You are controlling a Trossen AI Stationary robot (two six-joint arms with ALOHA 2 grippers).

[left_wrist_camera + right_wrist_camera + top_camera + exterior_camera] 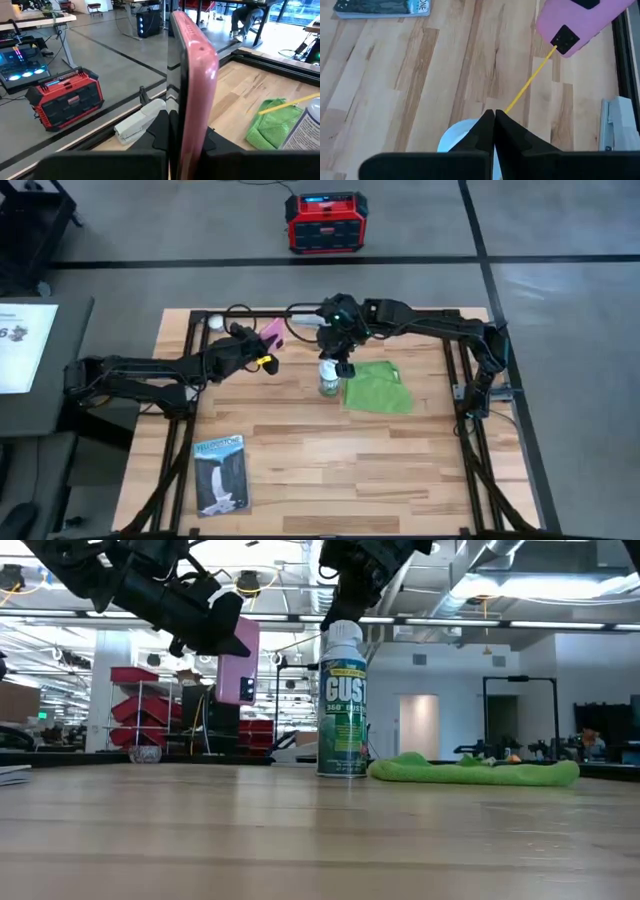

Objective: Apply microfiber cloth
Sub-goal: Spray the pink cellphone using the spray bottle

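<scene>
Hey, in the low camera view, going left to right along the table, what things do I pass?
Pink phone held up off the table by the left gripper → spray can standing upright, with the right gripper at its top → microfiber cloth lying flat.

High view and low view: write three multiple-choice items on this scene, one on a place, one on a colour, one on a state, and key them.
1. Where does the microfiber cloth lie?
A. Beside the spray can
B. On the booklet
C. On the floor

2. What colour is the phone?
A. Blue
B. Pink
C. White

3. How is the phone held?
A. Flat on the table
B. Lifted in the left gripper
C. Under the cloth

Key: 1 A, the high view shows the cloth right next to the can; 2 B, its case shows pink; 3 B, the low view shows it clear of the table, jaws shut on it. The right gripper sits at the can's top.
</scene>
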